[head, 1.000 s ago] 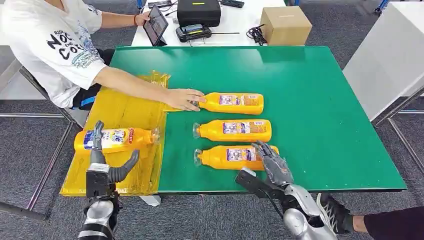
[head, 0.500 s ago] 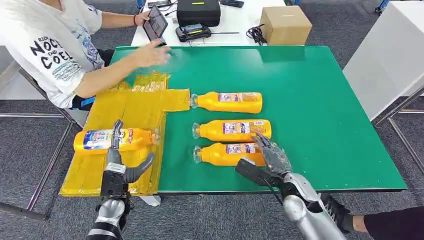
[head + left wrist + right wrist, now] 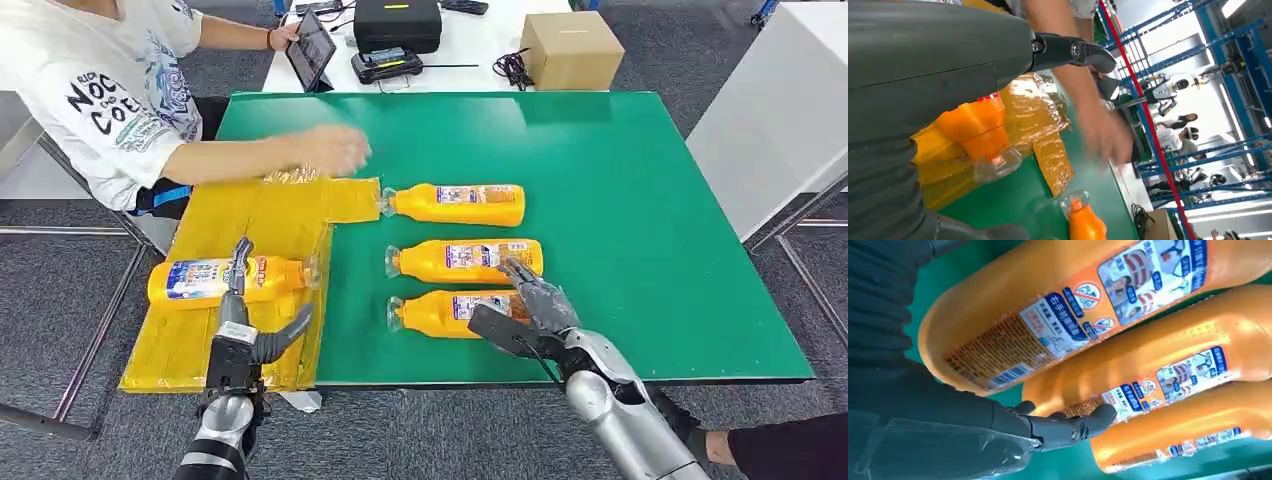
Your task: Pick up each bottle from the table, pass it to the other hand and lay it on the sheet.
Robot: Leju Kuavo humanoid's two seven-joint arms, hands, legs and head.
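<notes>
Three orange bottles lie on their sides on the green table, caps to the left: the far one, the middle one and the near one. My right hand reaches over the near bottle's base end, fingers on its far side and the thumb on the near side, spread rather than closed. In the right wrist view a finger reaches across the middle bottle's base end. A fourth bottle lies on the yellow sheet. My left hand is open just in front of it.
A person sits at the table's far left, one hand held over the sheet's far corner. Behind the table stand a tablet, a black case and a cardboard box. A white table stands at the right.
The person's hand let go of the far bottle, drew back, then came over the sheet's far corner. My right hand moved forward over the near bottle. My left hand shifted slightly right.
</notes>
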